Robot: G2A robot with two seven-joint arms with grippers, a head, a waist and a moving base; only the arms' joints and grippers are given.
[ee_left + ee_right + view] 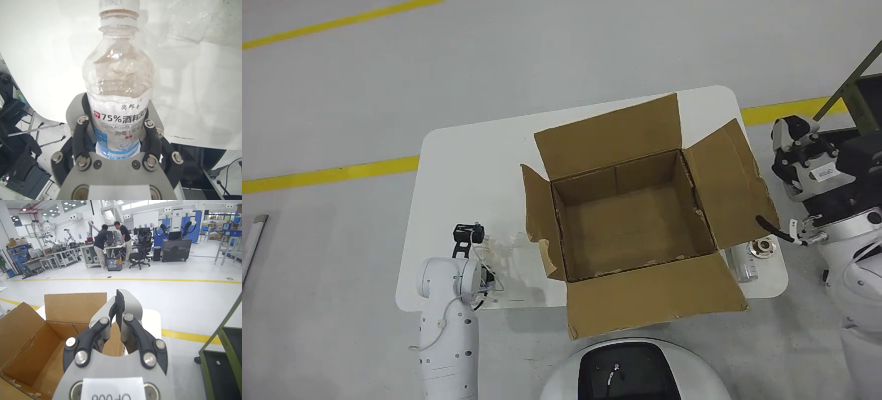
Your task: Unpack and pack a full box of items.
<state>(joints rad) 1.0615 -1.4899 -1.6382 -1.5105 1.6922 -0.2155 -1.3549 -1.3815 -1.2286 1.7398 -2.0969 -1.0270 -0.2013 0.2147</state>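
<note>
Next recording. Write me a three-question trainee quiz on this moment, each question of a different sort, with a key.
1. True or false: the cardboard box on the table is full of items.
2. What does the left claw hold? A) a roll of tape B) a clear bottle C) nothing
3. Fill in: the right claw, beside the box, is ____ (open/shut) and holds nothing.
Key: 1 false, the inside is bare; 2 B; 3 shut.

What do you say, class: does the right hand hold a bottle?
No: the right hand is shut on nothing, while the left hand holds the bottle.
</note>
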